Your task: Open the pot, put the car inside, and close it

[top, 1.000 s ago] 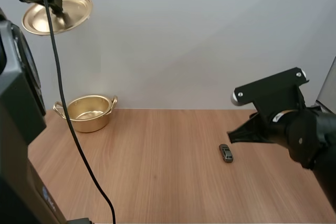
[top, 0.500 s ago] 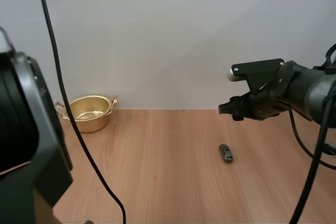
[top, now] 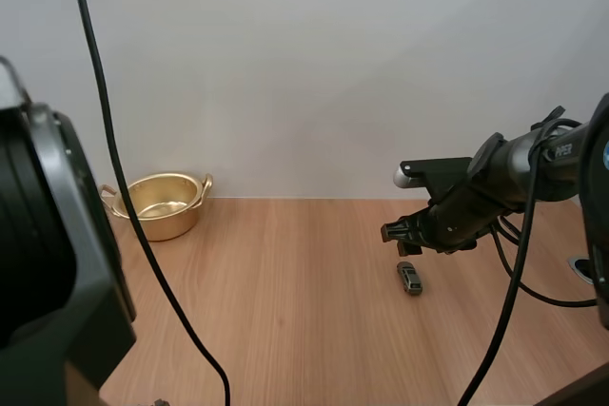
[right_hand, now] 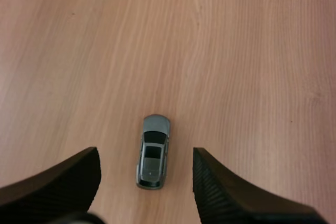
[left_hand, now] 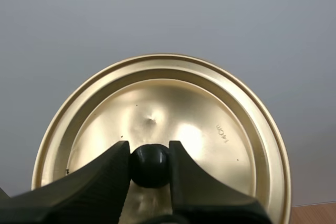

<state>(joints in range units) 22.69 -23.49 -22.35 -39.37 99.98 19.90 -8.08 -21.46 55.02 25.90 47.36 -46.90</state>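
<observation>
The right arm (top: pixel 533 164) is built of matt black tubular links with small white lettering (top: pixel 563 151) on one link, and at the wrist it carries a flat black bracket (top: pixel 438 168) ending in a round white cap (top: pixel 403 176). The right claw (top: pixel 392 233) has two broad black fingers (right_hand: pixel 60 182) with finely ribbed inner faces and rounded tips. The left arm (top: pixel 38 263) is a bulky black housing with a grey-edged curved rim, and the left claw (left_hand: pixel 150 153) has the same black ribbed fingers (left_hand: pixel 89 179), tapering to blunt tips.

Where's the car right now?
In the high view the car lies on the table's right side, far from the pot, directly under the open right gripper; its spread fingers hover above the car without touching it.
</observation>
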